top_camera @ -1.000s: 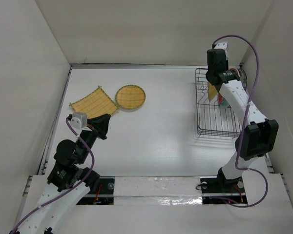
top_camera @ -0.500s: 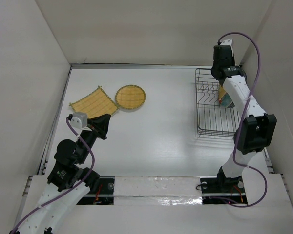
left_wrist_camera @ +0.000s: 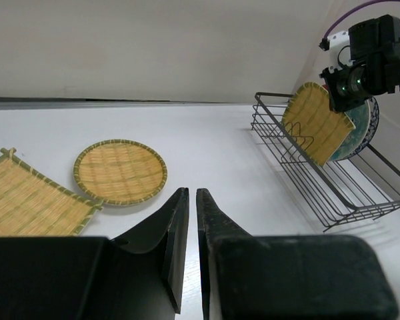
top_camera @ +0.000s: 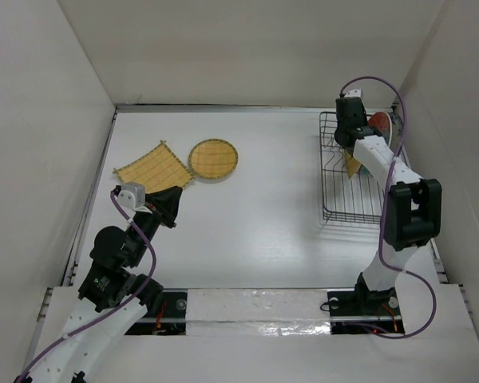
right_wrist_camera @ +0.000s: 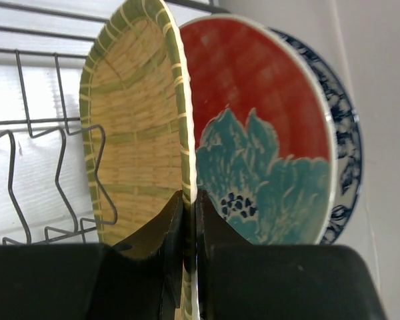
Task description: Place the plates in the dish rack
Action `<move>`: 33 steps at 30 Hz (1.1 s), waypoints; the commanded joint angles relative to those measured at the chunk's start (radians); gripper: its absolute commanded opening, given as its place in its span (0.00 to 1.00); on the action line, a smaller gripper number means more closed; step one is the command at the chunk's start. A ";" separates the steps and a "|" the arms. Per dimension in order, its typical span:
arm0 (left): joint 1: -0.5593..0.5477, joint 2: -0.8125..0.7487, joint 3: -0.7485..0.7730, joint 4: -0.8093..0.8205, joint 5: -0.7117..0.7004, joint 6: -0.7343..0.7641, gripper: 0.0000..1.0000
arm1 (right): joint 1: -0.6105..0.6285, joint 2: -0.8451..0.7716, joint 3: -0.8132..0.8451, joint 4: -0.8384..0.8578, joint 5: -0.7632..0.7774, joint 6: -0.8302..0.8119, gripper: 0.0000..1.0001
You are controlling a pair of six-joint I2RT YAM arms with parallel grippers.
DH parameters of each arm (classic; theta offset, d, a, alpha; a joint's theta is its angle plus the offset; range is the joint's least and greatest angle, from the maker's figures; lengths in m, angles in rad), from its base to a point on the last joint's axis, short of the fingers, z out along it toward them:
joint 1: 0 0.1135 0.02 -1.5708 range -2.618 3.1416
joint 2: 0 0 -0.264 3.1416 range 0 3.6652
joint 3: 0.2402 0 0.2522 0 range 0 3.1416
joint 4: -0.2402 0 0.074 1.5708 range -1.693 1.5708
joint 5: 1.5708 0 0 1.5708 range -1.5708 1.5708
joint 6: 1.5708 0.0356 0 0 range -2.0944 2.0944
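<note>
The dark wire dish rack (top_camera: 335, 203) stands at the right; it also shows in the left wrist view (left_wrist_camera: 320, 193) and the right wrist view (right_wrist_camera: 33, 133). My right gripper (right_wrist_camera: 189, 197) is shut on the rim of a rounded-square bamboo plate (right_wrist_camera: 137, 127), which stands on edge in the rack (top_camera: 350, 162) (left_wrist_camera: 317, 123). Behind it stand the red-and-teal plate (right_wrist_camera: 267, 133) and the blue-and-white plate (right_wrist_camera: 347, 147). A square bamboo plate (top_camera: 153, 167) (left_wrist_camera: 20, 200) and a round bamboo plate (top_camera: 214, 158) (left_wrist_camera: 120, 171) lie flat at the far left. My left gripper (left_wrist_camera: 189, 193) (top_camera: 174, 199) is shut and empty, near them.
White walls enclose the table on the left, back and right. The rack's near slots (top_camera: 351, 199) hold nothing. The right arm's cable (top_camera: 383, 84) loops above the rack.
My right gripper has moved down over the rack's far end, and the bamboo plate now stands lower between the prongs. The left arm has barely moved.
</note>
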 commanded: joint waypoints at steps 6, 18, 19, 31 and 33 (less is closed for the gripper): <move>-0.005 0.013 0.028 0.047 0.009 0.000 0.08 | 0.036 -0.002 -0.060 0.055 0.027 0.050 0.19; -0.005 0.019 0.030 0.047 0.003 0.000 0.08 | 0.046 -0.159 -0.082 0.007 -0.022 0.241 0.68; -0.005 0.019 0.030 0.047 0.003 0.000 0.08 | 0.046 -0.181 -0.079 0.010 -0.036 0.247 0.68; -0.005 0.063 0.035 0.046 -0.055 -0.006 0.04 | 0.420 -0.284 -0.264 0.426 -0.493 0.567 0.00; -0.005 0.077 0.035 0.046 -0.069 -0.011 0.01 | 0.463 -0.180 -0.255 0.499 -0.534 0.632 0.00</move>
